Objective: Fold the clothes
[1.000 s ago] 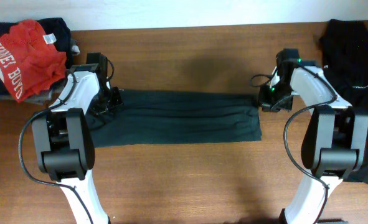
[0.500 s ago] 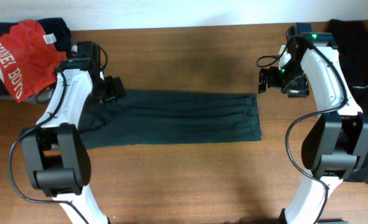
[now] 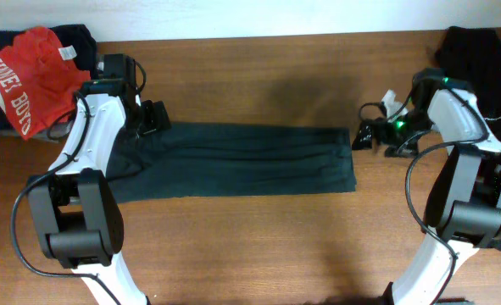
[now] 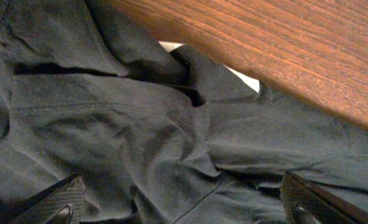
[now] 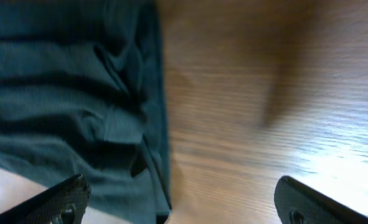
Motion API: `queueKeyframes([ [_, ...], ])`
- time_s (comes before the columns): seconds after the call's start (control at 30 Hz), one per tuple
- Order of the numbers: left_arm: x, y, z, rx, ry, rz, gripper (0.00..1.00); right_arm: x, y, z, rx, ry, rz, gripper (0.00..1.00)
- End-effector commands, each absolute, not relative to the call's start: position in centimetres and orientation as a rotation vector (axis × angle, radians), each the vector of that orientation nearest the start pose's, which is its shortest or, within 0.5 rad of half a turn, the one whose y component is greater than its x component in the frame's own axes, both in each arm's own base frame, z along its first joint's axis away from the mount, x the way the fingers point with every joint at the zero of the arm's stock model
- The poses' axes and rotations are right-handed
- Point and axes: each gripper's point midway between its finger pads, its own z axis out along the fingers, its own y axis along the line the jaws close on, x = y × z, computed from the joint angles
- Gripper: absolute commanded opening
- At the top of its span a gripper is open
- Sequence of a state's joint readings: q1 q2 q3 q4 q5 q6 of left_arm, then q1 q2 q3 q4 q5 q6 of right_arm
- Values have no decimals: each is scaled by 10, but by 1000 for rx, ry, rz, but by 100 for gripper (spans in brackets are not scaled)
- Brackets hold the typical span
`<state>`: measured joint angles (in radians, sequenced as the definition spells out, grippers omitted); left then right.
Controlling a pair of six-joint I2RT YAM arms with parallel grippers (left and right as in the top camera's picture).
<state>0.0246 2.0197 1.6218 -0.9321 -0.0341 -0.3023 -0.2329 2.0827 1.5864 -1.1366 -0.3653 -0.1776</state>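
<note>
Now spread flat along the brown wooden table (image 3: pixel 258 237): long dark green cloth garment (image 3: pixel 242 161), soft, light, limp, likely best pinched at end corners. Left gripper (image 3: pixel 153 119) over its left end, right gripper (image 3: pixel 364 135) just beside its right edge, both gaping, empty. Off to the sides, likely no obstacle: red white-lettered T-shirt (image 3: pixel 30 76) on dark pile far left, black garment (image 3: pixel 479 68) far right.
</note>
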Motion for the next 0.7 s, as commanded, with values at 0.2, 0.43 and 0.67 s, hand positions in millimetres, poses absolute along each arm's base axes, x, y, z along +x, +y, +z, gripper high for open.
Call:
queueKeyframes([
  [0.2,447,16,82,-461,2833,4,99,360,12,11,-3,2951,940,99],
  [0.43,447,16,82,-462,2832,4,99,357,22,18,1,2859,1106,99],
  [0.67,447,16,82,-467,2831,3,99,345,43,10,-56,2893,1139,99],
])
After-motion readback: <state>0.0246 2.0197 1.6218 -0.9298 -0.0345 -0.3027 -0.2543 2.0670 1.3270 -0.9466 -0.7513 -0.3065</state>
